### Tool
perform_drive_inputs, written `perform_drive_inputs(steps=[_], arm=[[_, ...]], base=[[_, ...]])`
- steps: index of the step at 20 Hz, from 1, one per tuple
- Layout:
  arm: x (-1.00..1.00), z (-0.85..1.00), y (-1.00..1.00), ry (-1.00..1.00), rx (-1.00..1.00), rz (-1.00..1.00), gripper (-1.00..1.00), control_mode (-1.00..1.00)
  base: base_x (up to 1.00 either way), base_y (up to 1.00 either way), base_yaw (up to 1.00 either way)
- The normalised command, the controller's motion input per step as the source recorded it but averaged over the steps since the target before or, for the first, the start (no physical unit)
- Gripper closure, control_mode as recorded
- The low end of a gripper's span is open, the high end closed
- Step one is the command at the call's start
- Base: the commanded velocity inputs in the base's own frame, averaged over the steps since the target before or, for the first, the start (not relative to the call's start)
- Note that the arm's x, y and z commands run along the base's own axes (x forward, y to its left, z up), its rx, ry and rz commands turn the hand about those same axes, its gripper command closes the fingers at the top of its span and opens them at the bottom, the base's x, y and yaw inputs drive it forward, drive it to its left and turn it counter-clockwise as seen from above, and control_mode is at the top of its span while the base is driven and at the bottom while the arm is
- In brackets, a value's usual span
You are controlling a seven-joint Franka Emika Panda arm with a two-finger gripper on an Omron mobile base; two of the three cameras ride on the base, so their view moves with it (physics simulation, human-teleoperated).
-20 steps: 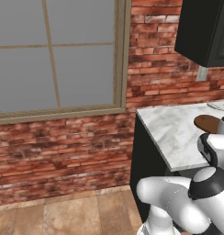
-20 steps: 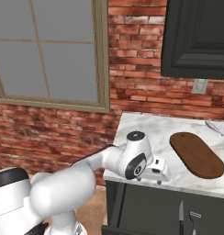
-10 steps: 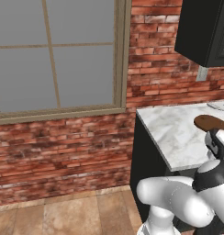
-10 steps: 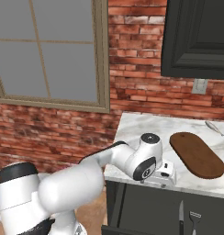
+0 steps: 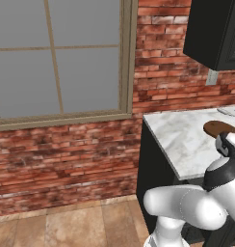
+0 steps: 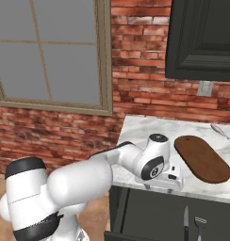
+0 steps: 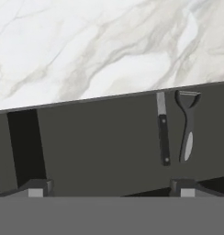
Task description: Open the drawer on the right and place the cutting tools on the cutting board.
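Since the earlier pictures the arm has swung rightward along the counter's front edge, carrying the gripper [image 6: 174,175] a short way from near the counter's left end, still left of the cutting board [image 6: 202,157]; board, tools and drawer lie as they did. From the left base view, the marble counter [image 5: 187,137] runs off toward the right, the cutting board [image 5: 219,127] lies near its far right part, and the arm's wrist stands over the counter's front edge just short of it. From the right base view, the gripper hangs over that front edge, with the board well back on the counter and apart from it; below, the open drawer [image 6: 150,221] holds a knife [image 6: 185,223] and a peeler [image 6: 200,227] side by side toward its right end. From the hand view, the two fingertips [image 7: 36,188] stand wide apart with nothing between them, looking down past the counter's edge into the drawer, where the knife [image 7: 164,134] and the peeler [image 7: 187,130] lie parallel, close but not touching, near the drawer's back wall. The tools sit off to one side of the jaws' line, so a straight descent would likely miss them or clip the counter's lip; and because the two lie so close, a wide grasp could catch both or knock the peeler askew.
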Motion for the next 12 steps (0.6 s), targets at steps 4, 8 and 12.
perform_drive_inputs(steps=[4, 8, 12], arm=[[-0.12, -0.09, -0.1, 0.04, 0.0, 0.0, -1.0, -1.0], [-0.3, -0.11, -0.21, 0.0, 0.0, 0.0, -1.0, -1.0], [-0.16, -0.15, -0.28, 0.01, 0.0, 0.0, -1.0, -1.0]], base=[[0.0, 0.0, 0.0], [0.0, 0.0, 0.0], [0.0, 0.0, 0.0]])
